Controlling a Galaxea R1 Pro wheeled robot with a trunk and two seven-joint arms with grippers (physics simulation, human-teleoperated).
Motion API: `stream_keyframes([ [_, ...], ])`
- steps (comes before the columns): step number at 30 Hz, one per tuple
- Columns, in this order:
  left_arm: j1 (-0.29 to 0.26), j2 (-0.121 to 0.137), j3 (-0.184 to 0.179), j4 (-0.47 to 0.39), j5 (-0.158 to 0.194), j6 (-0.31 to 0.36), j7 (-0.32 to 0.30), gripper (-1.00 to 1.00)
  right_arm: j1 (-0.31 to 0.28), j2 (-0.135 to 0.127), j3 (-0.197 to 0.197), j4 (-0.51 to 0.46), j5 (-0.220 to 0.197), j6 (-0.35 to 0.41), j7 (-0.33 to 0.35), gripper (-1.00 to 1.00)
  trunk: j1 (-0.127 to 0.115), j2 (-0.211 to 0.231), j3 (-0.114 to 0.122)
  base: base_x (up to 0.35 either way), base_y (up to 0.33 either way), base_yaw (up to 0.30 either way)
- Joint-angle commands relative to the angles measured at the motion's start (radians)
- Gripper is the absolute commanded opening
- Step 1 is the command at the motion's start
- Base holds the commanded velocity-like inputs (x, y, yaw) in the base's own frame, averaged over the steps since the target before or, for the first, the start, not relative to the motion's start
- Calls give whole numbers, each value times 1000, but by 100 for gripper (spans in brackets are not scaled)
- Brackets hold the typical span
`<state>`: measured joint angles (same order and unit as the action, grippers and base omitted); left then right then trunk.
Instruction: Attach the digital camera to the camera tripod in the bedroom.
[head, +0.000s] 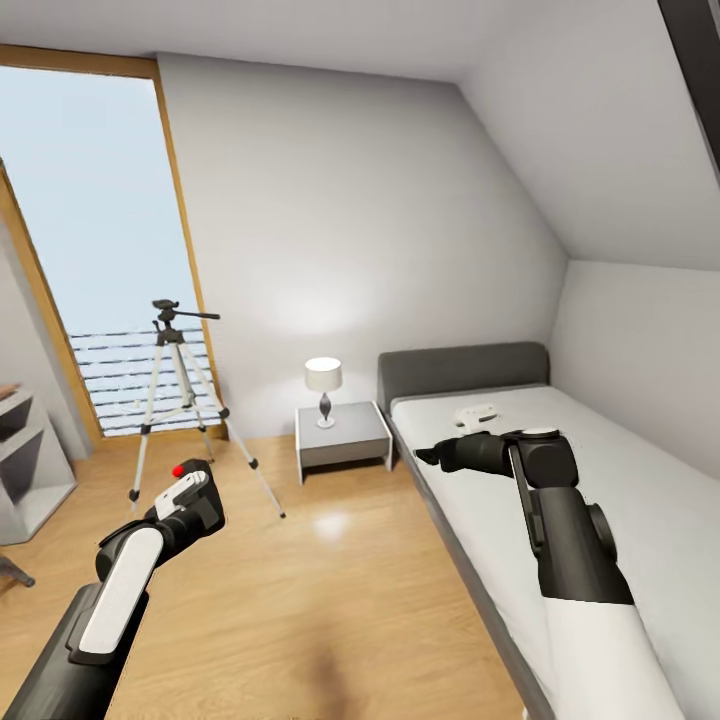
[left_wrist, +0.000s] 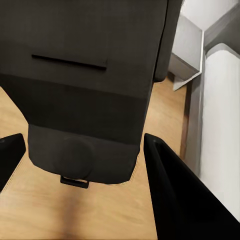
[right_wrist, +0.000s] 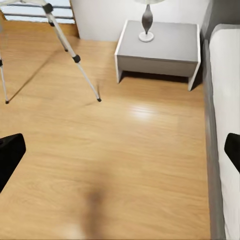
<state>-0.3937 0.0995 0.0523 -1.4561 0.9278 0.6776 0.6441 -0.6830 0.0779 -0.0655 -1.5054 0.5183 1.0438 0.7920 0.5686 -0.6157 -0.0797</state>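
Left arm carried camera, tripod ahead by window.

Left gripper (head: 190, 490) was clamped on the digital camera (head: 188, 487), red button up; in the wrist view its black body (left_wrist: 85, 90) sat between the fingers. Camera tripod (head: 180, 400) stood upright by the window, ahead and slightly up-left of those jaws, well apart, nearer the left arm. Right gripper (head: 428, 456) hung empty over the bed (head: 600, 440), jaws spread wide.
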Motion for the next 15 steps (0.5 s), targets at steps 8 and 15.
stream_keyframes([
  [8, -1, 0, 0, -1, 7, 4, 6, -100, -1, 2, -2, 0, 8, 3, 10, 100, -30, 55, 23, 0, 0, 300],
  [15, -1, 0, -1, -1, 6, 4, 6, -100, -1, 2, -2, 0, 8, 3, 10, 100, -57, 104, 45, 0, 0, 300],
])
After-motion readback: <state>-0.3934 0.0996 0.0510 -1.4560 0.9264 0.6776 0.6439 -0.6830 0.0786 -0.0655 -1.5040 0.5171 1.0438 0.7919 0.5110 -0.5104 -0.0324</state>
